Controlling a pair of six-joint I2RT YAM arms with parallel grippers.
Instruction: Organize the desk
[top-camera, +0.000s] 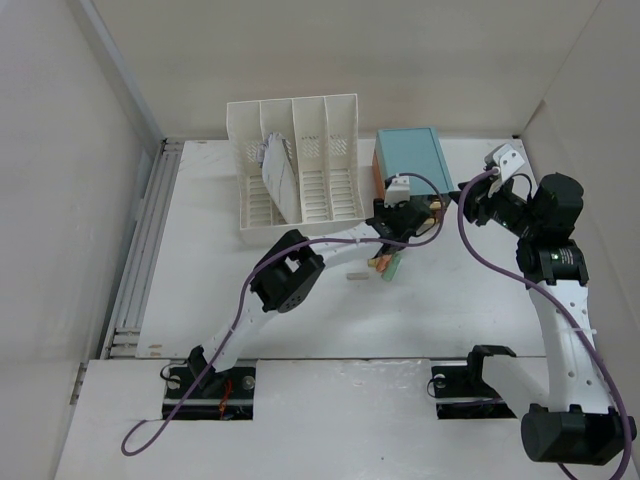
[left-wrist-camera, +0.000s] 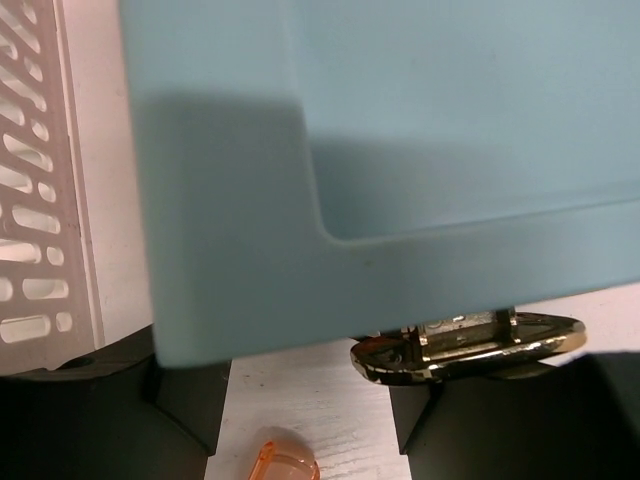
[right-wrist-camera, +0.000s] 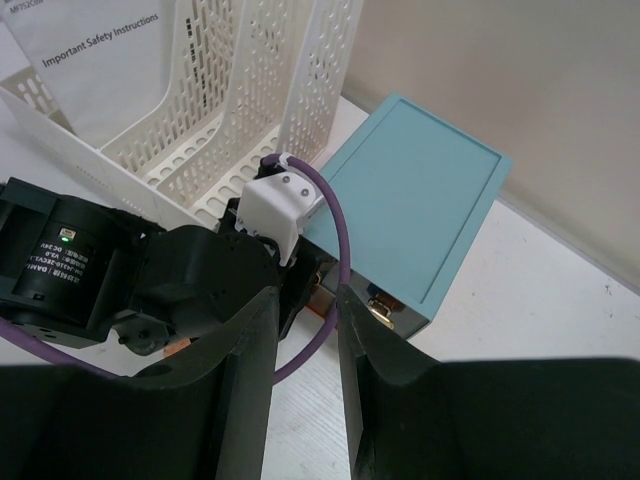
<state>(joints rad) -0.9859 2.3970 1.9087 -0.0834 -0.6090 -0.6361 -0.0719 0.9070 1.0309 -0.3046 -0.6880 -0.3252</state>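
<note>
The white desk (top-camera: 200, 260) carries a teal drawer box (top-camera: 410, 160) at the back. My left gripper (top-camera: 405, 208) is right at the box's front face. In the left wrist view the left gripper (left-wrist-camera: 310, 400) is open with bare desk (left-wrist-camera: 330, 430) between its fingers. The box (left-wrist-camera: 400, 150) fills the top, and its gold handle (left-wrist-camera: 470, 345) sits just above the right finger (left-wrist-camera: 520, 420). My right gripper (top-camera: 472, 208) hovers to the right of the box. Seen from its wrist, the right gripper (right-wrist-camera: 305, 300) is slightly open and empty, above the left arm's purple cable (right-wrist-camera: 335, 220).
A white slotted file rack (top-camera: 290, 160) holding a booklet (top-camera: 275, 175) stands left of the box. Small orange and green items (top-camera: 385, 265) and a white piece (top-camera: 355, 272) lie near the left gripper. An orange translucent piece (left-wrist-camera: 285, 460) lies by the fingers. A grey rail (top-camera: 140, 250) runs along the left edge.
</note>
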